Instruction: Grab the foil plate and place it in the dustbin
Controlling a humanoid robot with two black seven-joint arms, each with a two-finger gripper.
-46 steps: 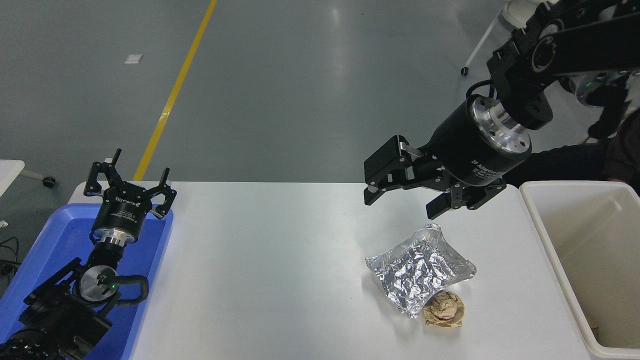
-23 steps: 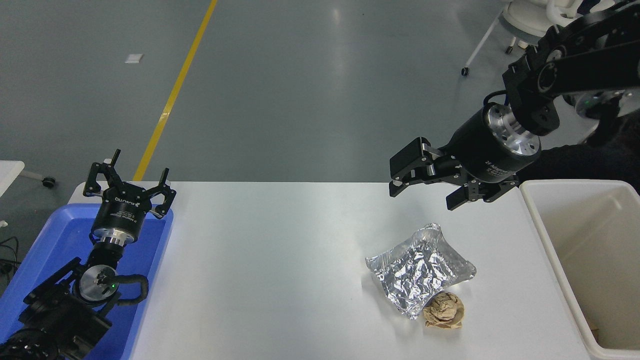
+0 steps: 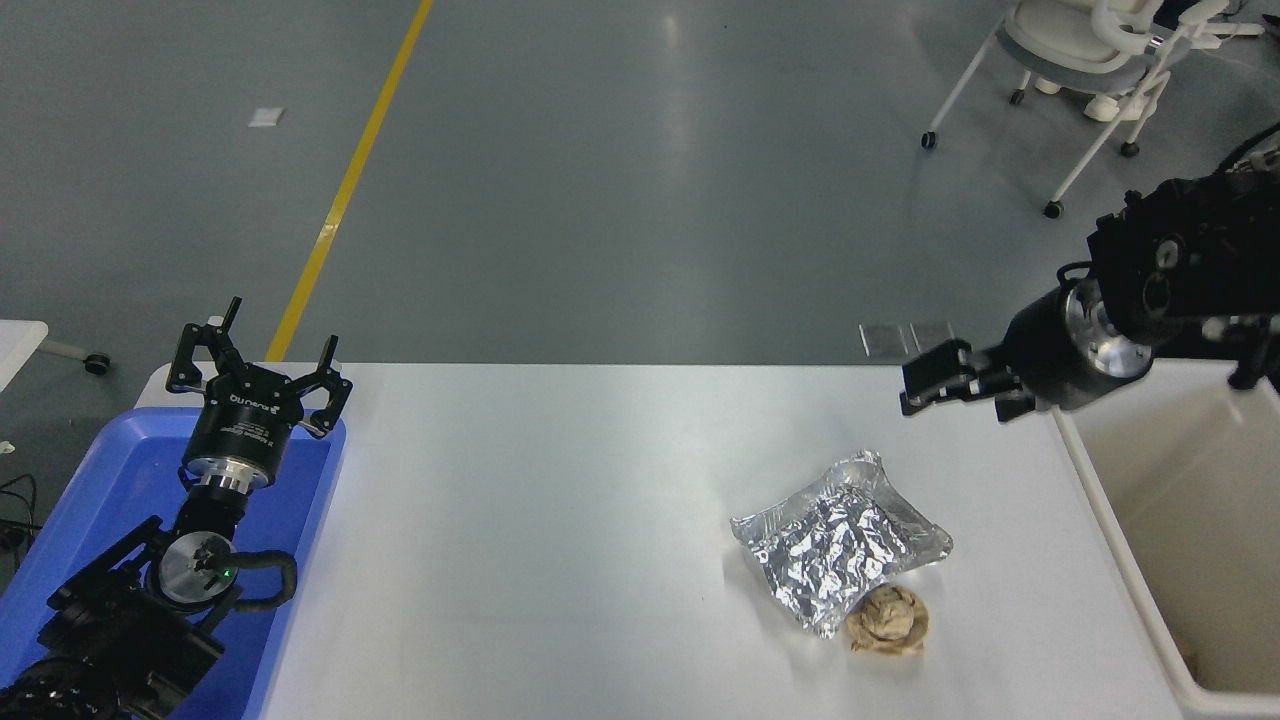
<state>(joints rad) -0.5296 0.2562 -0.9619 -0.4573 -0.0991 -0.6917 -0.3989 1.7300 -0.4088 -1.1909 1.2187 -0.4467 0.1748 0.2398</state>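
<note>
The foil plate [image 3: 840,540] lies flat on the white table [image 3: 550,520], right of centre, shiny and wrinkled. The off-white dustbin [image 3: 1105,510] stands at the table's right edge. My right gripper [image 3: 955,398] is open and empty, hanging above the table's far right edge next to the dustbin's far left corner, well beyond and to the right of the foil plate. My left gripper [image 3: 258,372] is open and parked at the lower left over the blue tray.
A small brown paper ball [image 3: 888,620] touches the foil plate's near edge. A shallow blue tray [image 3: 110,490] sits at the table's left end. A white wheeled chair [image 3: 1090,50] stands on the floor at the far right.
My right arm has drawn back to the right and away from the camera, from above the foil plate to the dustbin's far corner. The foil plate and paper ball have not moved.
</note>
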